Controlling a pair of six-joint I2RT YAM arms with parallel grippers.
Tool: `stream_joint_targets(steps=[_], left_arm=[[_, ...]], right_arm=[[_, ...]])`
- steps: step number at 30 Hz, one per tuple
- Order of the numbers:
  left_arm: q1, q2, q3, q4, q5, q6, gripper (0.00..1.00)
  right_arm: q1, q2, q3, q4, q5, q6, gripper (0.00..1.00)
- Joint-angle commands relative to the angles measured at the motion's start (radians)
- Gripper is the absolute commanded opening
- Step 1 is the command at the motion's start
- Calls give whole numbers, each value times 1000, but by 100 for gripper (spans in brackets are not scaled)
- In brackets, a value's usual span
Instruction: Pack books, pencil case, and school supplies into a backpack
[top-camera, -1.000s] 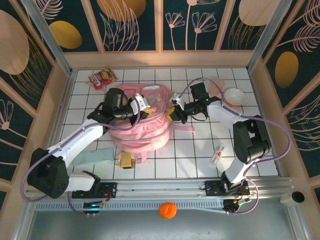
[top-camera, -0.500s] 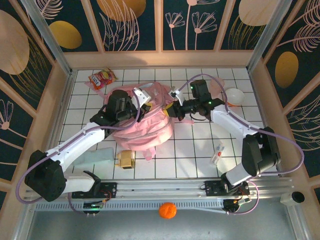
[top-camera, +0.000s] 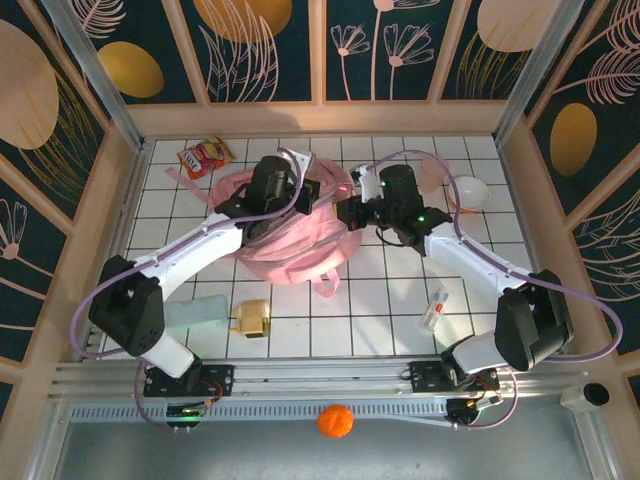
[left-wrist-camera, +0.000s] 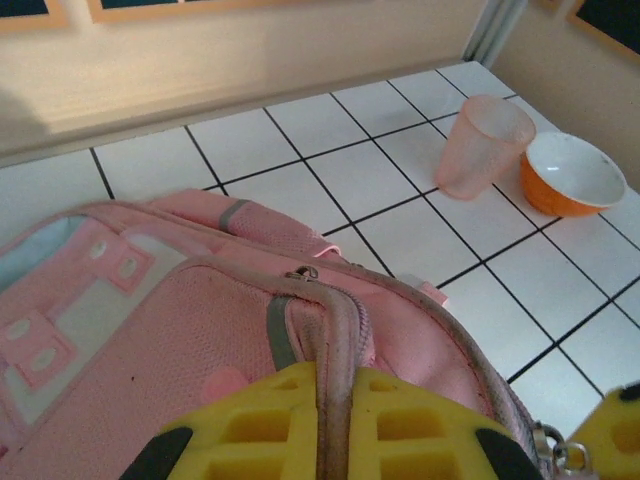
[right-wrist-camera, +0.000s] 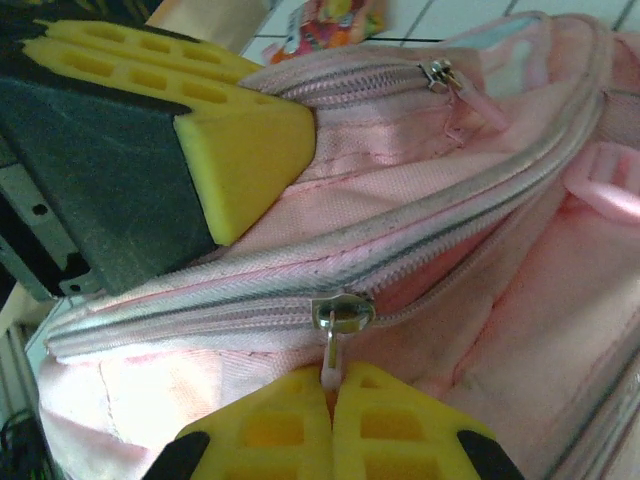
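Step in hand: opening the backpack (top-camera: 290, 250), judged from both arms working its zipper while the items to pack lie outside it.
Backpack position: on the white tiled table (top-camera: 400, 300), mid-table towards the far side, with both grippers on its far part.
Left gripper (left-wrist-camera: 335, 425): jaws pressed together on a raised ridge of pink fabric at the zipper seam, pinched between the yellow pads.
Right gripper (right-wrist-camera: 332, 425): jaws fully together on the metal pull tab (right-wrist-camera: 335, 365) hanging from the zipper slider (right-wrist-camera: 343, 312).
Waiting to be packed: the mint-green pencil case (top-camera: 195, 312) and the tan-yellow box (top-camera: 252, 318) lie side by side near the left arm's base, apart from the backpack. The white oblong item (top-camera: 435, 308) lies near the right arm, well apart.
Next move, as a judgement: the right arm must draw the slider along its track while the left hand braces the fabric so the bag does not slide with it.
Top view adds: the whole layout, including the red-orange snack bag (top-camera: 203, 155) at the far left.
Left wrist view adds: the seam grip, plus a pink cup (left-wrist-camera: 483, 145) and an orange bowl (left-wrist-camera: 573, 172) beyond.
Right wrist view adds: the tab grip up close.
Unclear: how far the zipper has opened.
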Motion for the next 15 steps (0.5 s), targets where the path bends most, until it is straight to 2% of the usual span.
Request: stream_joint_targets(steps=[1,5,10,13,15], left_arm=[[37,53,106,114,-245,-183,0],[33,133,213,48,-308,-286,0],[11,204,316,14,-328,-275,0],[9,217,341,7,-304,-210,0],[8,204,310,23,-279,-126,0]], right_arm=[[82,-49,-1,-23,-56,136,0],[125,-51,-8,11,-11,210,0],[158,-29,29,-5,-5,281,0],[150,-31,63,-90,-10,258,0],[105,-41,81,-165,-44,194,0]])
